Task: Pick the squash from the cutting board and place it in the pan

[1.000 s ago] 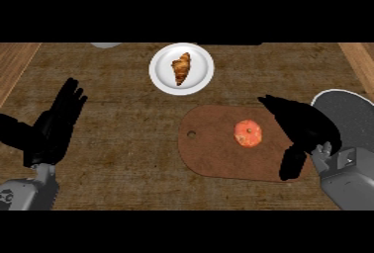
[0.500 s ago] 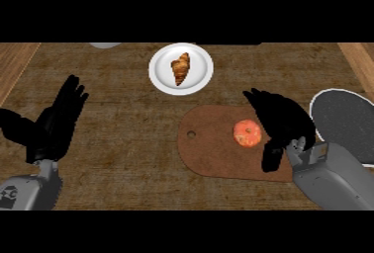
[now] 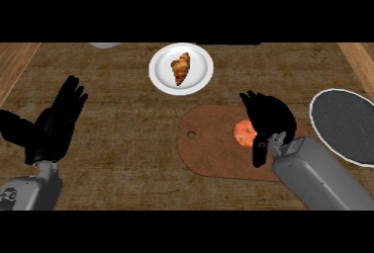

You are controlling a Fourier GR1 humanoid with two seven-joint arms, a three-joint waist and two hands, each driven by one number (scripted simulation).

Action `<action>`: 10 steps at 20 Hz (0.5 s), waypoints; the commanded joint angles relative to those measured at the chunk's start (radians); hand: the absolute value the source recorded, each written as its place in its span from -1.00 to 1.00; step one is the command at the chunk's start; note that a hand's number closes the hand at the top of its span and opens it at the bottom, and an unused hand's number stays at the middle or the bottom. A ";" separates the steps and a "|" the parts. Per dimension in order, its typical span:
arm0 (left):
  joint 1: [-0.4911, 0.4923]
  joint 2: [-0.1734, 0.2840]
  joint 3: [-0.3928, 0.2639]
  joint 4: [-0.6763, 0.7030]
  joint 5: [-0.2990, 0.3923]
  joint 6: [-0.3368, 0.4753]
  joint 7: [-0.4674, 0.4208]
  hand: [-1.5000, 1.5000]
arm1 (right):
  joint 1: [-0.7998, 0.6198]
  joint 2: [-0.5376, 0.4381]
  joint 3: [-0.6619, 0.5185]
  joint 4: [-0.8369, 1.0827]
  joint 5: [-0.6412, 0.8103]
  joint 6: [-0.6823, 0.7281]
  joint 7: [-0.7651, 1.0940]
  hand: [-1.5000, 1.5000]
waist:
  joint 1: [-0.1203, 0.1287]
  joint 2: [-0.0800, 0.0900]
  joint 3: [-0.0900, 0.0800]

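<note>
An orange-red squash (image 3: pixel 243 133) lies on the brown cutting board (image 3: pixel 211 148) in the middle of the counter. My right hand (image 3: pixel 266 121) hangs directly over the squash's right side, fingers curved and close together, covering part of it. The dark round pan (image 3: pixel 343 126) sits at the right edge, just beyond that hand. My left hand (image 3: pixel 53 123) rests open at the left, fingers pointing up, far from the board.
A white plate (image 3: pixel 162 74) holding a croissant (image 3: pixel 179 68) stands behind the board. A pale rim of another dish (image 3: pixel 106 45) peeks in at the top. Wooden counter edges run along the far left and far right.
My right hand has moved left from beside the pan onto the board and now covers part of the squash. The left hand has barely shifted.
</note>
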 commanded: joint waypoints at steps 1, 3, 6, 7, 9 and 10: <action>-0.003 -0.034 0.009 0.083 -0.027 -0.025 -0.084 0.00 | 0.014 0.049 -0.006 0.063 0.075 0.002 0.000 -1.00 | -0.003 0.001 0.000; -0.010 -0.029 0.014 0.004 -0.027 -0.020 0.008 0.00 | 0.059 0.070 -0.021 0.030 0.109 0.009 -0.017 -1.00 | -0.003 -0.001 0.000; -0.029 -0.002 0.054 0.046 -0.024 -0.048 -0.006 0.00 | 0.058 0.043 -0.043 0.134 0.147 -0.036 -0.129 -1.00 | -0.002 0.001 0.000; -0.043 -0.023 0.050 0.062 -0.021 -0.046 -0.003 0.00 | -0.043 0.052 -0.125 0.152 0.096 0.066 -0.106 -1.00 | -0.002 0.001 0.000; 0.007 -0.031 0.047 0.056 -0.039 -0.058 -0.045 0.00 | -0.042 0.114 -0.094 0.228 0.148 0.027 -0.106 -1.00 | 0.001 0.001 0.000; 0.079 -0.037 0.027 -0.084 -0.023 -0.055 0.014 0.00 | 0.043 0.096 -0.072 0.173 0.162 0.009 -0.118 -1.00 | 0.002 -0.001 0.000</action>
